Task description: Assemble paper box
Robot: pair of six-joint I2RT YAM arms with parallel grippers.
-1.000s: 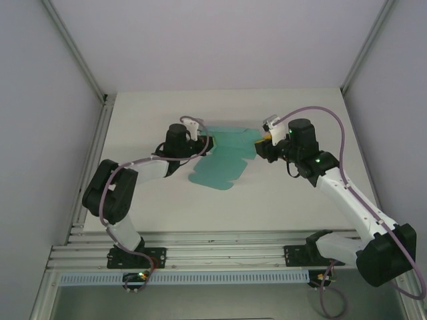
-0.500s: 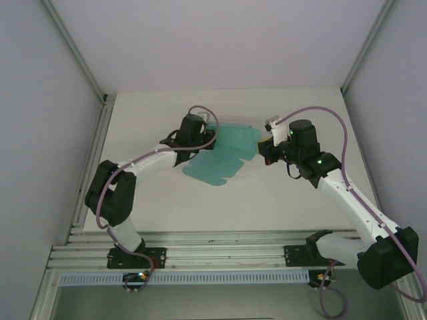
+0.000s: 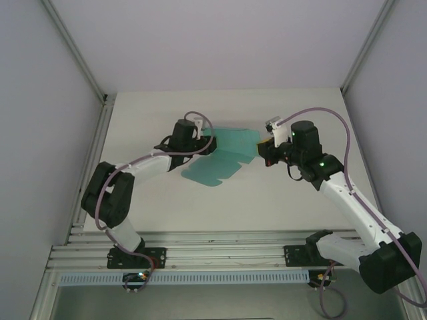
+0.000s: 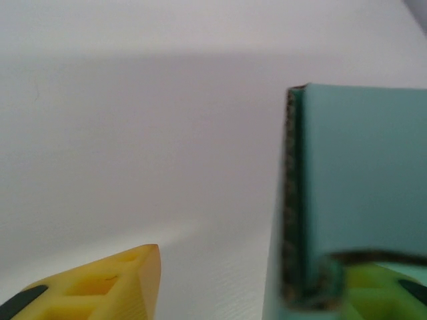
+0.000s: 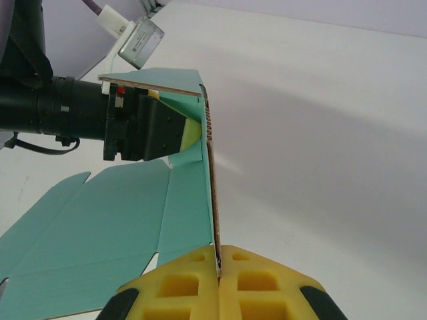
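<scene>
While right gripper (image 5: 218,260) pinches paper box (image 3: 217,163) edge, left gripper (image 3: 203,143), jaws apart, has shifted slightly leftward.

You are in a robot lab cell: a white counter (image 3: 280,200) walled by plain grey panels (image 3: 40,120) on aluminium posts (image 3: 73,50), slotted rail (image 3: 220,257) along its near edge.

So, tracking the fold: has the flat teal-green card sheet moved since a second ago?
Yes. The teal-green card sheet shifted slightly left, toward the table's left rail.
</scene>
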